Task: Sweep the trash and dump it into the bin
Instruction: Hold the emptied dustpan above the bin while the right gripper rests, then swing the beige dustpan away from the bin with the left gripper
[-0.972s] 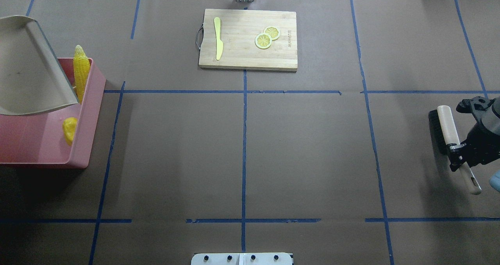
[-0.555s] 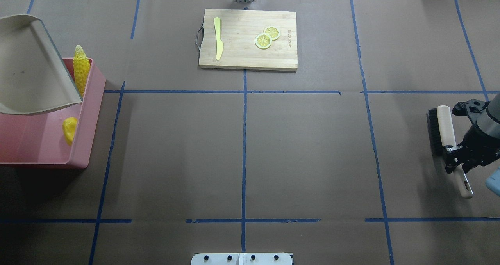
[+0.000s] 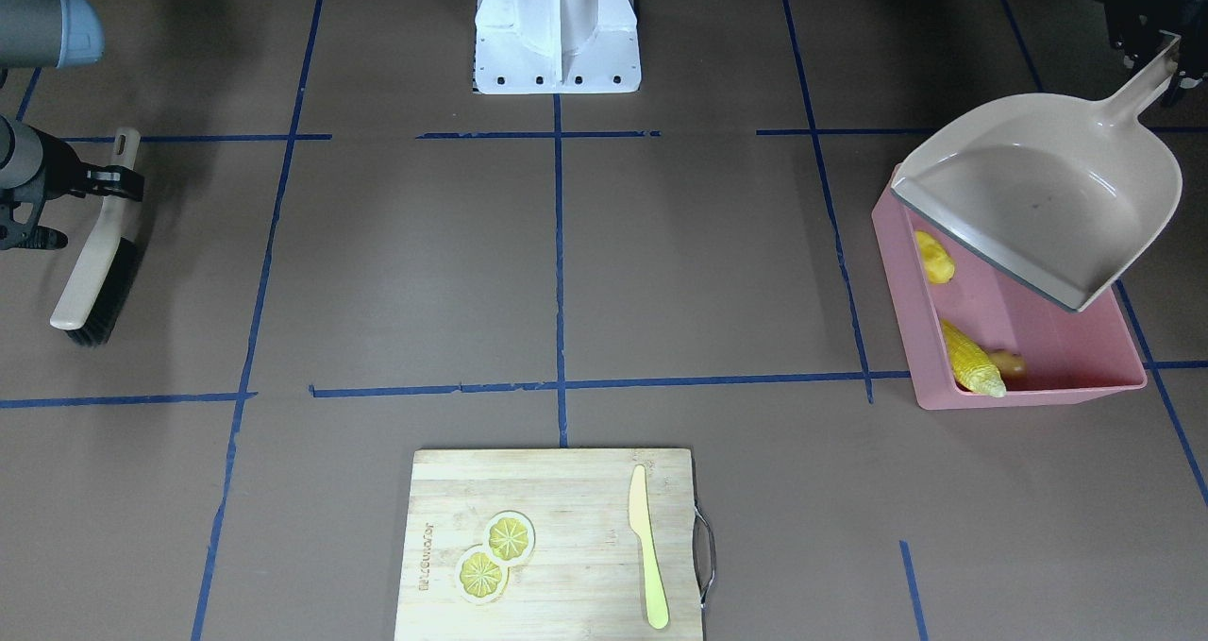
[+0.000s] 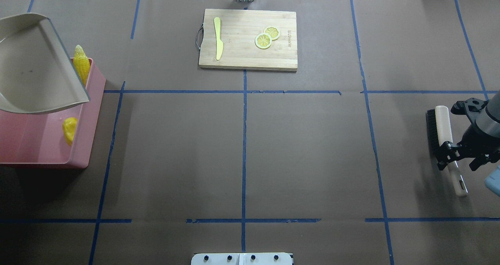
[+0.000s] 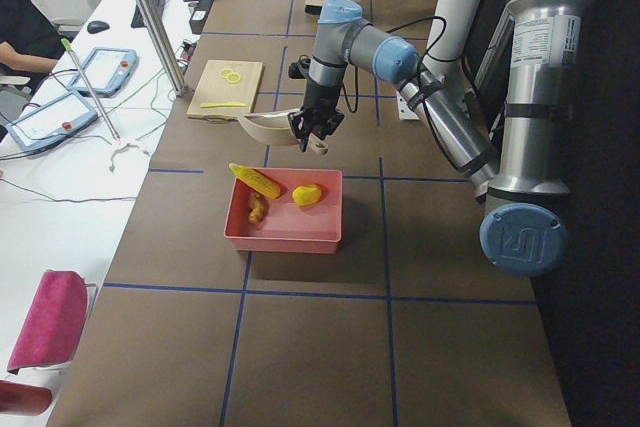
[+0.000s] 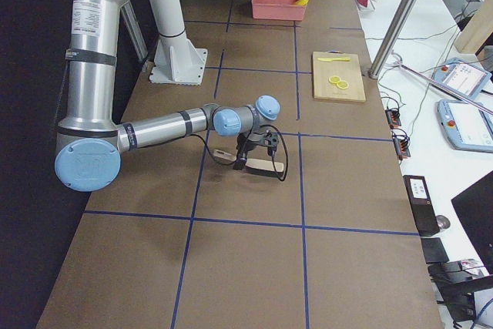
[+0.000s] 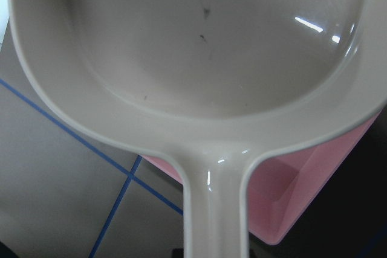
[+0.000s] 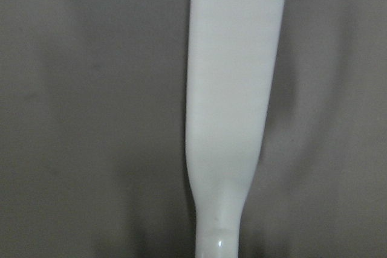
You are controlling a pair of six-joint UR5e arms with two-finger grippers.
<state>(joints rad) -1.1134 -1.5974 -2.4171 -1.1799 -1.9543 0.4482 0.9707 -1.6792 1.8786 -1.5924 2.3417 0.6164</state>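
Observation:
The pink bin (image 3: 1029,397) stands at the table's left end and holds the trash: a corn cob (image 3: 970,360), a potato (image 3: 934,256) and a ginger root (image 3: 1010,363). From overhead the corn (image 4: 80,68) leans over the bin (image 4: 93,112) rim, with the potato (image 4: 69,129) nearer. My left gripper (image 3: 1159,60) is shut on the handle of the beige dustpan (image 3: 1048,197), which hangs tilted and empty above the bin. At the far right my right gripper (image 4: 463,161) is open just above the handle of the brush (image 4: 443,126), which lies flat on the table.
A wooden cutting board (image 4: 248,38) at the far middle carries a pale yellow knife (image 4: 218,38) and two lemon slices (image 4: 266,36). The robot's white base (image 3: 557,27) is at the near edge. A person (image 5: 20,7) sits beyond the table's far side.
My right gripper went from shut on the brush handle to open, and the brush now rests on the table with its handle end slightly farther left. The dustpan shifted a little to the right over the bin.

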